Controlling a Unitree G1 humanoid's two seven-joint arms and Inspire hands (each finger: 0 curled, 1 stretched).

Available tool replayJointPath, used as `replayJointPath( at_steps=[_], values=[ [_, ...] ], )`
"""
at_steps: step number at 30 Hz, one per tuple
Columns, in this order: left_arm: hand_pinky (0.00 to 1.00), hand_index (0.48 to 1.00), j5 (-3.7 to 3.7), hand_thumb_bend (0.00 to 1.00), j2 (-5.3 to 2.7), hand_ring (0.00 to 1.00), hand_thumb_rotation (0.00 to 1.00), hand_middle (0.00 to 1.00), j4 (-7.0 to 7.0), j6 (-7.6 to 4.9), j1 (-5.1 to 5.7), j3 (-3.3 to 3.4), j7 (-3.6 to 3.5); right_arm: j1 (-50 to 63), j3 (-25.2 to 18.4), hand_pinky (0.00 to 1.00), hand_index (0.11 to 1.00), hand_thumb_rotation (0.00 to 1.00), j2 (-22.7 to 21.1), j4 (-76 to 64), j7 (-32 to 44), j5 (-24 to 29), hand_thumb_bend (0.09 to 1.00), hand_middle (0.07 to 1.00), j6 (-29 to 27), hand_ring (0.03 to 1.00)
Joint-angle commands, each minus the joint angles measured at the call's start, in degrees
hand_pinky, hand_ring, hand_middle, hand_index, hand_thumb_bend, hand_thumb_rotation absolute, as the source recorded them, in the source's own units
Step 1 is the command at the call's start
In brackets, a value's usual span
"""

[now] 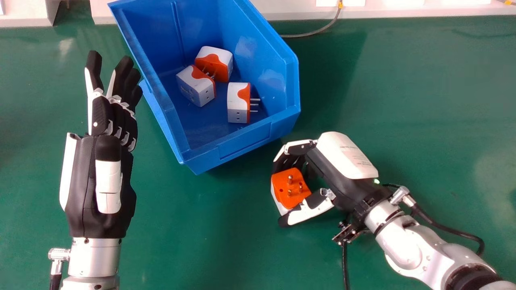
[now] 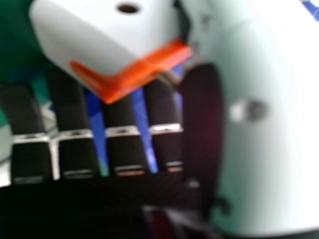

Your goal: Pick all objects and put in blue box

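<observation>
Green table [image 1: 423,92]: extends beneath both hands and the box. A pale ledge [image 1: 387,13] runs along its far edge, well beyond the right hand [image 1: 342,161].

Blue box [image 1: 246,145]: stands ahead of the right hand and toward its left, near corner just beside the curled fingers. From the left hand [image 1: 86,181], the box is to the right, its long side near the fingers.

Left hand: wide, fingers straight and directed forward, nothing held.

Right hand: holding one white and orange plug adapter [image 1: 290,191] between curled fingers and thumb. The adapter's orange face is turned up, its metal pins standing from it. In the right hand view, the piece likewise sits between the fingers and thumb. Whether its underside touches the table cannot be told.

Remaining adapters: three, all inside the box, ahead and to the left of the right hand. The nearest to that hand [image 1: 237,102] has its pins directed to the right. The second [image 1: 197,86] lies farther left; the third [image 1: 215,62] lies farther ahead, close to the second. Contact between these two cannot be confirmed.

Grey cable [image 1: 316,32]: lies on the table well ahead of the right hand, beside the box.
</observation>
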Motion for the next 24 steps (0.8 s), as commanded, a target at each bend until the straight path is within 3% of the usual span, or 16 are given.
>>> replayJointPath(
  at_steps=[1,11,18,24],
  values=[
    [1.0,0.966,-0.42,0.87,0.25,0.98,0.94,0.98,-0.66,-0.58,-0.39,0.15,-0.38,1.2,-1.3,0.38,0.509,0.0,-1.9,-0.6,2.0,1.6,0.53,0.467,-0.1,0.426],
    [1.0,0.966,0.2,0.87,0.1,0.98,0.94,0.98,-0.21,-0.95,-0.56,0.09,-0.21,6.4,-9.6,0.37,0.508,0.0,-3.3,-12.8,11.4,13.4,0.528,0.466,-7.1,0.428],
    [1.0,0.967,-0.1,0.87,0.34,0.98,0.94,0.98,-0.04,-0.78,-0.77,0.13,-0.5,9.8,-13.6,0.38,0.507,0.0,-3.0,-23.4,18.3,20.2,0.528,0.467,-7.6,0.437],
    [1.0,0.968,0.51,0.87,0.38,0.98,0.94,0.98,-0.26,-0.48,-0.81,0.07,-0.09,11.6,-16.2,0.38,0.504,0.0,-2.2,-30.4,23.6,26.0,0.528,0.469,-7.9,0.437]
  ],
)
